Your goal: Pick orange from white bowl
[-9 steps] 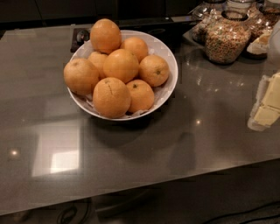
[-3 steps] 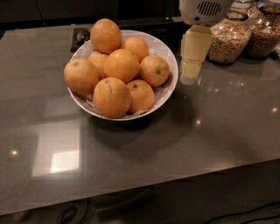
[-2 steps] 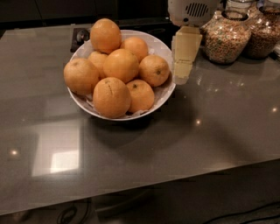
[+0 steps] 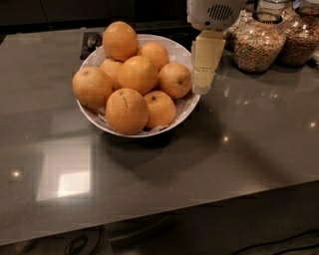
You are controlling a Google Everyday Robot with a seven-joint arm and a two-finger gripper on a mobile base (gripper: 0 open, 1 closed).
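A wide white bowl stands on the far half of a glossy grey table, left of its middle, and holds 8 oranges in a heap. The orange, large, round and evenly smooth, sits at the centre of the heap, resting on the fruit around it. A second smooth orange lies higher, at the far left rim. To the left of the centre fruit is a big orange against the left wall. Nearest the camera lies an orange with a dark crease line, and just right of it a smaller orange with a dark stem dot. Another stem-dotted orange lies at the right side of the bowl, touching the centre fruit.

The tool hangs from a white housing at the top of the view. Its cream lower part points down over the bowl's right rim, just beside the stem-dotted orange on the right. It holds nothing, and whether it is apart or together I cannot tell.

Far right on the table stand several glass jars filled with grain-like food. A small dark object lies behind the bowl's far left rim.
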